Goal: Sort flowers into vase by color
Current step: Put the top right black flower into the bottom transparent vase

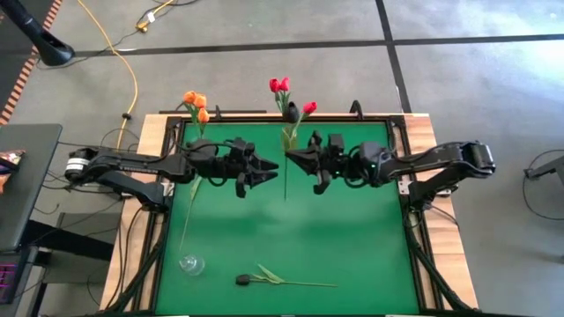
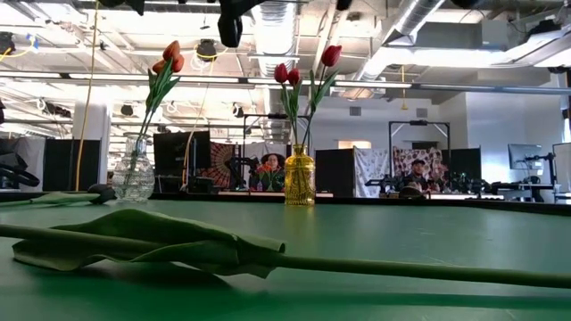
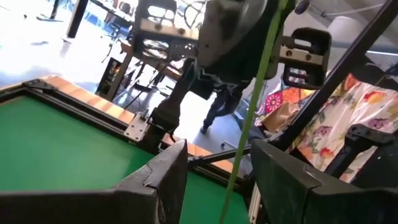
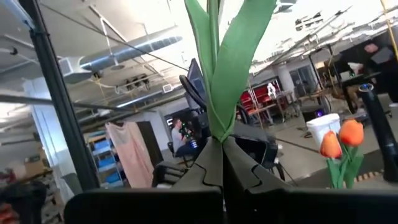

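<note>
Above the middle of the green table (image 1: 352, 238), my right gripper (image 1: 289, 160) is shut on a flower with a long green stem (image 1: 285, 187), leaves (image 1: 288, 136) and a dark head (image 1: 291, 113). My left gripper (image 1: 271, 167) faces it from the left, open. Its fingers (image 3: 168, 174) stop just short of the stem (image 3: 239, 155). Red flowers (image 2: 285, 73) stand in a yellow vase (image 2: 299, 178). Orange flowers (image 2: 169, 58) stand in a clear vase (image 2: 134, 174). My right gripper pinches the flower between its two fingertips where the leaves spring from the stem (image 4: 219, 132). The fingers come from the table's right, tipped a little upward, and lie across the stem. The flower is lifted clear, with its leaves (image 4: 239, 62) rising above the fingers.
Another dark-headed flower (image 1: 264, 280) lies along the table's near edge, its leaf (image 2: 161, 241) close in the low view. Both vases rise well above the table top. A wooden frame (image 1: 159, 141) borders the green surface. Open green lies between the arms and the lying flower.
</note>
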